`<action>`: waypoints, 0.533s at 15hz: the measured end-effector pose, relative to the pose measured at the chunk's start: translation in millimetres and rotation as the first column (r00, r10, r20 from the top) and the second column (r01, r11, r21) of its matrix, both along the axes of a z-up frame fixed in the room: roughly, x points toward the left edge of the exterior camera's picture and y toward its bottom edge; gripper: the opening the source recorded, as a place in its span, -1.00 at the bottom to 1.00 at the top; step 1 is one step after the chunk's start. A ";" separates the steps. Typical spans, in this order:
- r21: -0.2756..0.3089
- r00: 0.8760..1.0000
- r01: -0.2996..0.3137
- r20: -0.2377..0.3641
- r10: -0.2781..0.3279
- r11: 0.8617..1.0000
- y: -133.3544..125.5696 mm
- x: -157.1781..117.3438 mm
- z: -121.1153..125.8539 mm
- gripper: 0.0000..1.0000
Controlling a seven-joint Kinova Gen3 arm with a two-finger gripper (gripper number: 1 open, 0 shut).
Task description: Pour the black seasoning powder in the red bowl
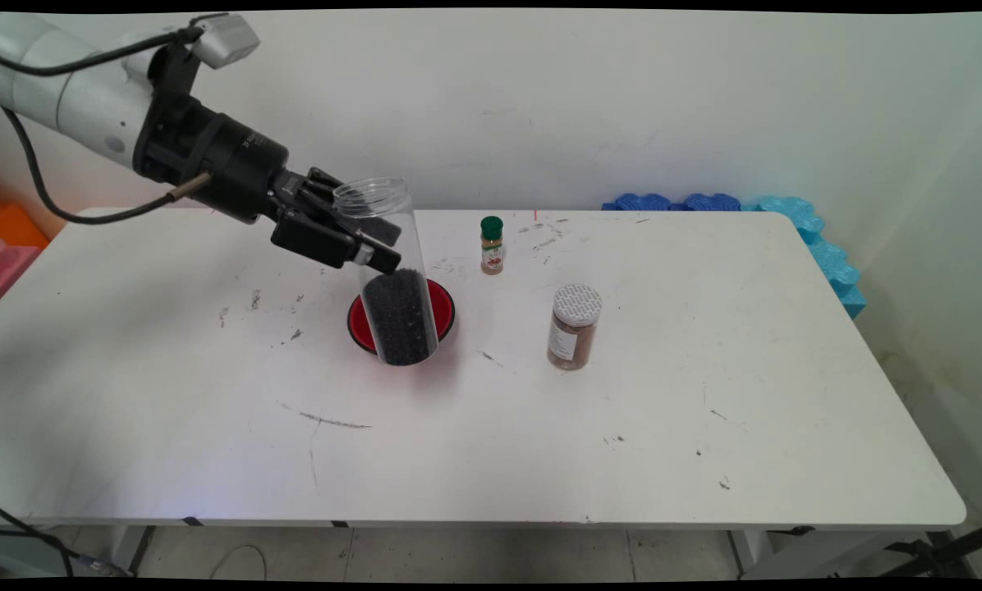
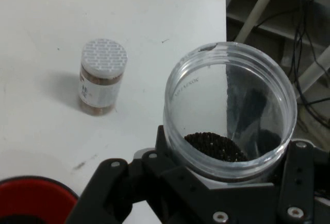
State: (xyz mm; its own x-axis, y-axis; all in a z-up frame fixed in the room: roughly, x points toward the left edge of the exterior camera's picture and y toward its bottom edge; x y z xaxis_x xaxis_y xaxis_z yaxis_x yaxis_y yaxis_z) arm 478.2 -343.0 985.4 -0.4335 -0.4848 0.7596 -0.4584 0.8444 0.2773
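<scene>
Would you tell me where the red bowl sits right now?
In the main view, the red bowl sits mid-table, behind the clear jar, left of the green-capped bottle.

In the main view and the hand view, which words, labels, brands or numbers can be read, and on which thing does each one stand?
No text can be read.
Clear jar: raised lettering on the rim, too blurred.
Tool: small white print on its black body, too small.
White-lidded jar: label, print too small.
Green-capped bottle: label, too small.

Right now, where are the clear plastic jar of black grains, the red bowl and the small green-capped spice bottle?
clear plastic jar [image 1: 392, 279]: main view, wall.
red bowl [image 1: 442, 306]: main view, rim.
green-capped spice bottle [image 1: 492, 246]: main view, body.
</scene>
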 end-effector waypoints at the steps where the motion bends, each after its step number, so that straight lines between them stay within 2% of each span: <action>1: 0.018 1.000 -0.009 -0.004 0.009 1.000 -0.7 0.4 -0.6 -1.00; 3: 0.087 0.998 -0.048 -0.023 0.051 0.995 -3.7 1.2 -2.2 -1.00; 5: 0.156 0.994 -0.091 -0.046 0.099 0.984 -7.6 2.1 -2.7 -1.00; 8: 0.229 0.987 -0.132 -0.065 0.150 0.965 -10.8 3.5 -3.3 -1.00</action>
